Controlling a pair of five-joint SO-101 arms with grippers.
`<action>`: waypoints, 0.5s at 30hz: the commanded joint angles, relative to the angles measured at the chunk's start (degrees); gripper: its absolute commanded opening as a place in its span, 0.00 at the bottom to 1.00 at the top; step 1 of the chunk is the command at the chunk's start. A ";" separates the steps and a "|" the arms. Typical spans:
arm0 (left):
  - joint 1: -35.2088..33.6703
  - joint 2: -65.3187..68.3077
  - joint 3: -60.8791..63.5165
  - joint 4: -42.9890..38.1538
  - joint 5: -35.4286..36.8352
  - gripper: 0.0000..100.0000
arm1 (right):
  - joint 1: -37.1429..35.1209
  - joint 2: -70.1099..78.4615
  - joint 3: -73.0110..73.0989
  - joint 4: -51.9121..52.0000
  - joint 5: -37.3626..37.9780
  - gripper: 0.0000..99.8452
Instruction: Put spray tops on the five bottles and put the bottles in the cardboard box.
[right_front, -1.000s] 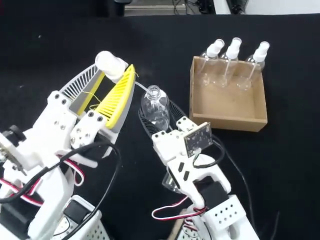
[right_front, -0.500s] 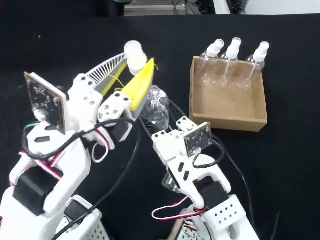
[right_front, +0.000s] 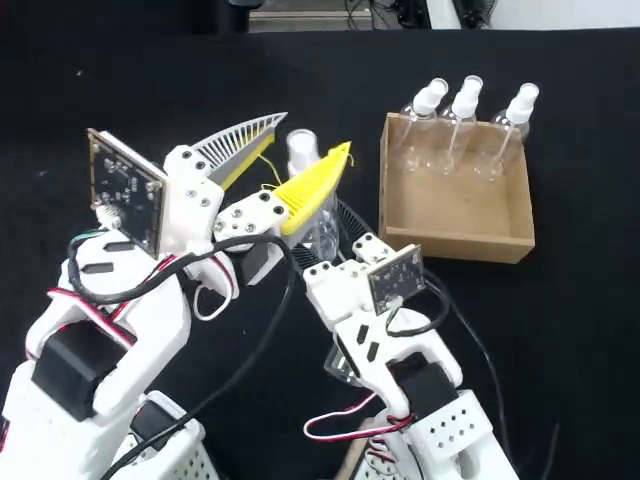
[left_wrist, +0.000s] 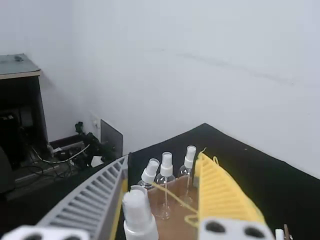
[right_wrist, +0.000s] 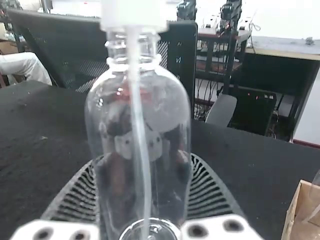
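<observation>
Left gripper (right_front: 314, 138) is half open, with the white spray top (right_front: 301, 148) released between its grey and yellow fingers, on the neck of the clear bottle (right_front: 322, 228). Right gripper (right_front: 318, 222) has its black mesh fingers closed round the bottle's lower body and holds it upright above the black table (right_front: 560, 330), just beside the near-left corner of the cardboard box (right_front: 505, 238). In the right wrist view the thin dip tube (right_wrist: 137, 115) already runs down inside the bottle and the top sits at the neck; I can't tell if it is seated or threaded. I judge the bottle to be empty, light, thin-walled plastic, smooth and a bit slippery, so a hard squeeze would dent it. The low-body grip looks right to me. The top is small, hard and easy to tilt, so I'd hold it by the collar, not the nozzle. The tube is flexible. Three capped bottles (right_front: 465, 125) stand along the box's far wall, and the box floor nearer the arms is free. I need to lift over the box's near wall and mind the yellow finger, which is close to that box corner.
</observation>
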 joint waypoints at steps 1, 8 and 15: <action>0.66 0.35 -3.03 0.09 -0.70 0.21 | -0.79 -1.10 -0.22 -1.93 -0.35 0.01; -9.01 0.35 -3.21 -0.53 -0.79 0.21 | -0.79 -1.10 -0.22 -1.93 -0.35 0.01; -14.11 2.02 -2.42 -3.16 -0.79 0.21 | -0.79 -1.10 -0.22 -1.93 -0.35 0.01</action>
